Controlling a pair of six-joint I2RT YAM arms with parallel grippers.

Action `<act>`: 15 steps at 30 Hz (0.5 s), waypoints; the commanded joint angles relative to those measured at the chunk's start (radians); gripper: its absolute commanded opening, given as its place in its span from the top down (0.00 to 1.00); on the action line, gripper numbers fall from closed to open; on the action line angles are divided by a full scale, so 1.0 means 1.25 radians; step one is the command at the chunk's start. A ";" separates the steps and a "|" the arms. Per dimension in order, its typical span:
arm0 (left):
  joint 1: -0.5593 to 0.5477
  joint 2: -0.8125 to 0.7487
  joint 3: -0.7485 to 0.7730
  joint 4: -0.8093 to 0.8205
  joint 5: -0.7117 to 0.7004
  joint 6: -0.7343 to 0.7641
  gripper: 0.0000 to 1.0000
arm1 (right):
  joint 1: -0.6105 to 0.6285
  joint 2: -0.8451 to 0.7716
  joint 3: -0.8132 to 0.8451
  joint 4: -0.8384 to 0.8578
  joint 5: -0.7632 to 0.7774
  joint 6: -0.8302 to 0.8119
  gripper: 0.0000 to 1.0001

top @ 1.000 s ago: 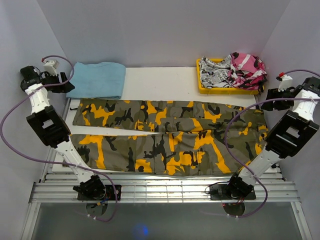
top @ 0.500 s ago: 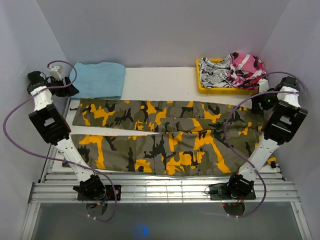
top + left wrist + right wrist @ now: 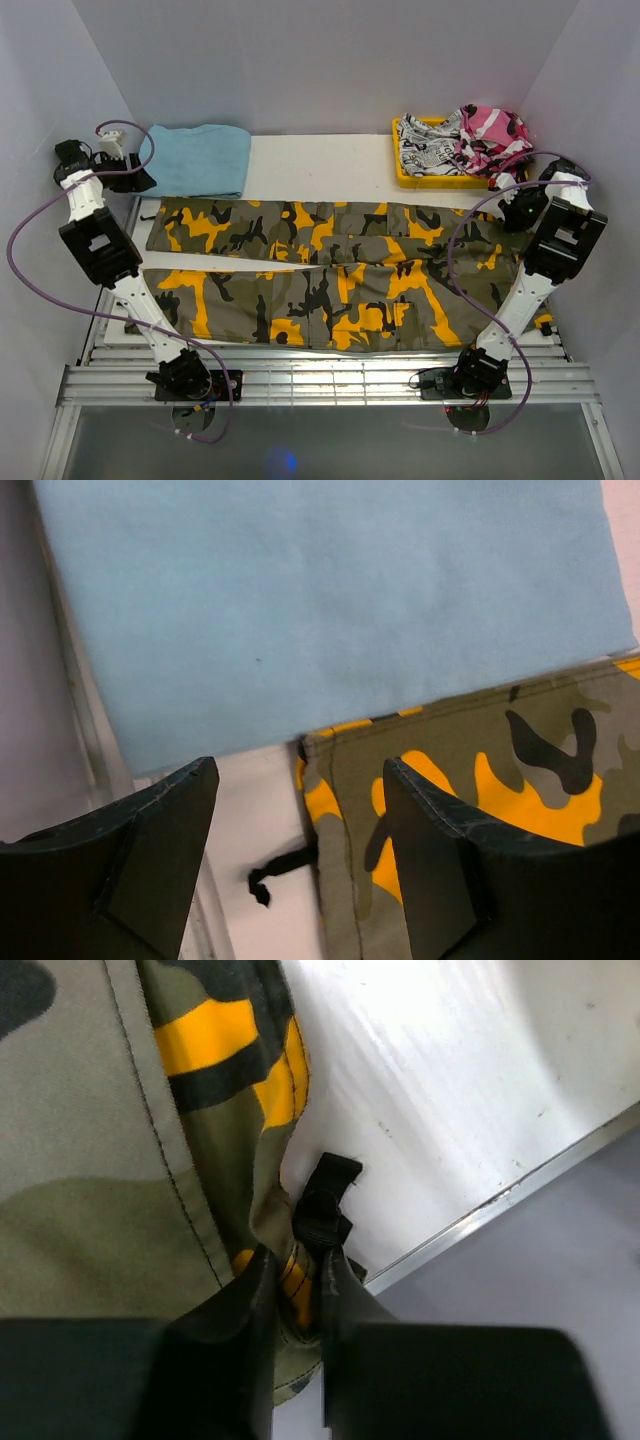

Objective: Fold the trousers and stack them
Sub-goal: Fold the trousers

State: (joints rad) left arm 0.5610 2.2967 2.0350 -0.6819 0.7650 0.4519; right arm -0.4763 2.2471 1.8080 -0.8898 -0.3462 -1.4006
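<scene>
The trousers (image 3: 330, 270), in olive, orange-yellow and black camouflage, lie flat across the table with both legs pointing left and the waist at the right. My left gripper (image 3: 135, 180) hovers open over the far leg's hem corner (image 3: 480, 770). That corner and its black drawstring (image 3: 280, 865) lie below the gap between the left gripper's (image 3: 300, 770) fingers. My right gripper (image 3: 515, 205) sits at the far right waist corner. In the right wrist view the right gripper (image 3: 297, 1260) is shut on the trousers' edge (image 3: 90, 1140), beside a black tab (image 3: 325, 1205).
A folded light blue cloth (image 3: 200, 158) lies at the back left, touching the far hem. A yellow tray (image 3: 450, 182) at the back right holds a pink camouflage garment (image 3: 495, 135) and a black-and-white printed one (image 3: 425, 145). The table's right edge runs just beyond the right gripper.
My right arm came down to the trousers' far waist corner and shut its jaws on the fabric. The left gripper shifted slightly toward the hem and stays open.
</scene>
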 commanded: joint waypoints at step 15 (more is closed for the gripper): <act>-0.020 0.110 0.098 -0.048 0.027 0.183 0.28 | 0.034 -0.114 -0.076 -0.012 0.000 -0.103 0.92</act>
State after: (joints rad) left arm 0.5312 2.4313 2.2089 -0.7101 0.7494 0.6266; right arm -0.4461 2.1704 1.7294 -0.8890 -0.3244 -1.5124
